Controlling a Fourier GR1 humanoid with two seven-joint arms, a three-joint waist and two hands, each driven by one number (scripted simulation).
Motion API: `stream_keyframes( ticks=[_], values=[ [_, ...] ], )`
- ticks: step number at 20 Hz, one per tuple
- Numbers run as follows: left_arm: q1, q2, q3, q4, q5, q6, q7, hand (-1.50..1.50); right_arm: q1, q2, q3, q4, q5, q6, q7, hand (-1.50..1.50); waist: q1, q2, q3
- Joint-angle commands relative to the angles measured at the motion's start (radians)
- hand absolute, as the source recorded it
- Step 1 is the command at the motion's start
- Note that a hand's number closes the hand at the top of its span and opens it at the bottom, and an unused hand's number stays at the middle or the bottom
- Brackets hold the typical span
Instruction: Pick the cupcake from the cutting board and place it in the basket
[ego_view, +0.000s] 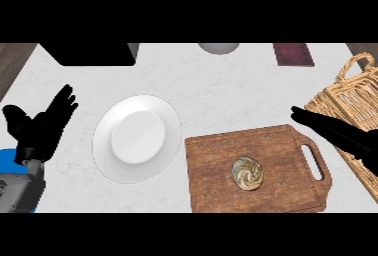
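Pale marbled surface (221, 90) lies under everything. Right hand (336, 134), fingers straight and empty, hovers between the board (214, 190) handle and basket (347, 100); the cupcake (247, 173) sits mid-board, untouched. Judging by this, the reach is the step in hand: next it must swing left, descend and close round the cupcake. Left hand (37, 130) rests open at left.

Pale marbled counter (236, 90) bearing white plate (136, 137), wooden cutting board (221, 175) (handle toward basket (347, 100)), black box (92, 54), grey round object (219, 47), maroon block (293, 54).

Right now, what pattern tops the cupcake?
A cream-and-tan swirl on the cupcake, seen best in the head view.
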Motion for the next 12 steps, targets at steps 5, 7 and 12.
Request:
stream_keyframes(
  ticks=[5, 7, 12],
  values=[
    [0.037, -0.034, -0.009, -0.068, -0.043, 0.01, 0.032, 0.0, 0.137, 0.172, 0.133, 0.181, 0.398, -0.17, -0.364, -1.5, 0.01, 0.001, 0.0],
    [-0.07, -0.037, 0.005, 0.02, -0.052, -0.012, 0.055, 0.0, 0.098, 0.247, 0.209, 0.216, 0.426, -0.221, -0.342, -1.5, 0.003, 0.002, -0.001],
    [-0.002, -0.091, 0.02, -0.029, -0.087, 0.012, 0.043, 0.0, 0.097, 0.267, 0.225, 0.398, 0.538, -0.274, -0.465, -1.5, 0.006, 0.001, -0.001]
  ],
)
